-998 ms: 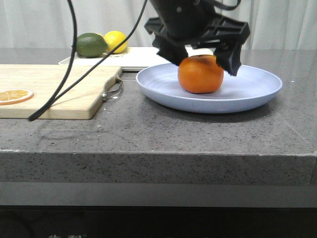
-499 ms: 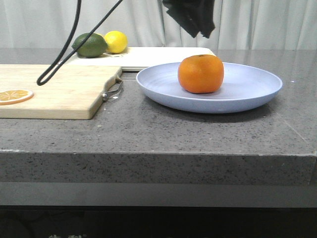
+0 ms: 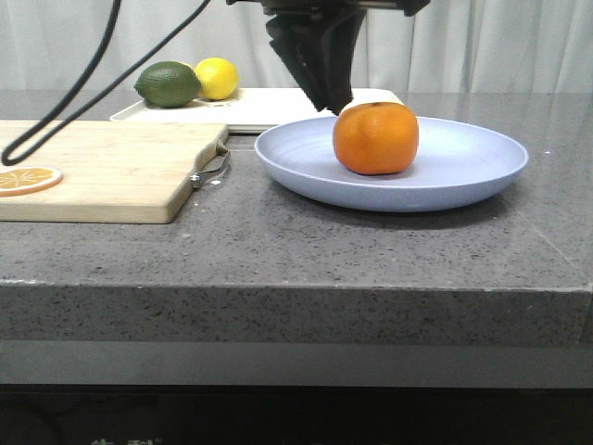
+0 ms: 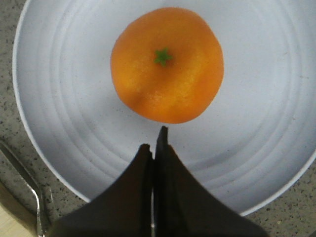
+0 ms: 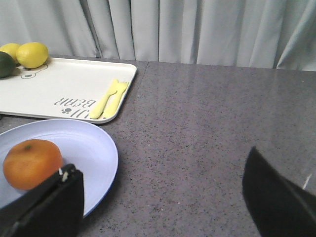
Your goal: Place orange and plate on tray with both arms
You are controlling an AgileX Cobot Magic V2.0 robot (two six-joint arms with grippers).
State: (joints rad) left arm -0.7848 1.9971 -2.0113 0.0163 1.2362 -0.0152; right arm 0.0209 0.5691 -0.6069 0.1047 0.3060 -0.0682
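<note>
One orange (image 3: 375, 137) mid-plate (image 3: 463, 176); left claw (image 4: 156, 148) closed above.

Orange (image 4: 167, 64): bright orange, dimpled skin, small green star-shaped stem mark on top.
Plate (image 3: 463, 171): pale lavender-blue, matte, faint concentric rings across its face.
Tray (image 5: 59, 84): white, grey "BEAR" lettering with a paw print; pale yellow fork-and-spoon motif (image 5: 111, 98).
Lemon (image 3: 216, 77): yellow. Avocado (image 3: 168, 83): dark green.
Cutting board (image 3: 111, 167): light wood grain; orange slice (image 3: 28, 178) with pale segment lines.
Desk (image 3: 296, 250): dark grey stone, finely speckled.
Curtain (image 5: 197, 29): pale grey.
My left hand (image 4: 155, 148): black. My right hand (image 5: 165, 197): black.
</note>
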